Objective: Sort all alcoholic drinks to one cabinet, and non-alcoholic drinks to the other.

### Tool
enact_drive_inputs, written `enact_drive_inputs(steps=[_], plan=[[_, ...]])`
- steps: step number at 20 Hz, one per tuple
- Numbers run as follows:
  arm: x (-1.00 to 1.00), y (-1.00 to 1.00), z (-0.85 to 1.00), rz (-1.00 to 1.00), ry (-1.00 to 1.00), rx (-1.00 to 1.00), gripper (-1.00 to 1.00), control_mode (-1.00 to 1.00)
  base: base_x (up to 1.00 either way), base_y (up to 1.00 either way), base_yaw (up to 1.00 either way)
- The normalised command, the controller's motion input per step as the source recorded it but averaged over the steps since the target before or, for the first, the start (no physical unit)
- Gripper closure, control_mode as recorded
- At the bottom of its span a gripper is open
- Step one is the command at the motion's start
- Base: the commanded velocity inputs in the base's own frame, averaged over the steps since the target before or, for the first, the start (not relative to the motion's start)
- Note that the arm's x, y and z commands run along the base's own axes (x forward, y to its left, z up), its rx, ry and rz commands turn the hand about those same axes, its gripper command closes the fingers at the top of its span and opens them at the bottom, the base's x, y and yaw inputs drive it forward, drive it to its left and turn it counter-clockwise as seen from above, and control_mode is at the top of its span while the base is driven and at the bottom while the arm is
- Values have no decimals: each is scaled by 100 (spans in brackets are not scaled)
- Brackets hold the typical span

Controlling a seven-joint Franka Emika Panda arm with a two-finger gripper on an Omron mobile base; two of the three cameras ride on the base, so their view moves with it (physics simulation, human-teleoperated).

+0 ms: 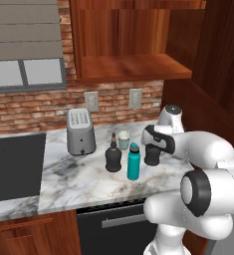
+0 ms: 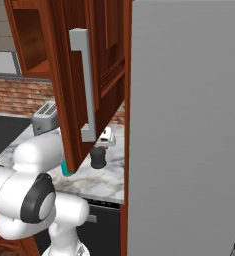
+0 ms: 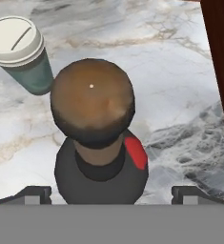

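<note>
Black bottle between spread gripper fingertips, cup nearby, marble counter

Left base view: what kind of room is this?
Almost certainly a home kitchen, rendered. A marble counter runs along a brick wall, carrying a toaster and drinks such as a teal bottle; a wooden wall cabinet hangs above, with a dark appliance front below the counter.
</note>
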Motion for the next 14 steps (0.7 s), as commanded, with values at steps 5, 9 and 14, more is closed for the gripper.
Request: enact_drive_inputs(steps=[5,9,14], plan=[[6,0,-12,0,0,0,-100,-100,0,0,0],[4,0,-4,0,0,0,-100,-100,0,0,0],[1,0,0,0,-2,0,-100,-100,0,0,0]])
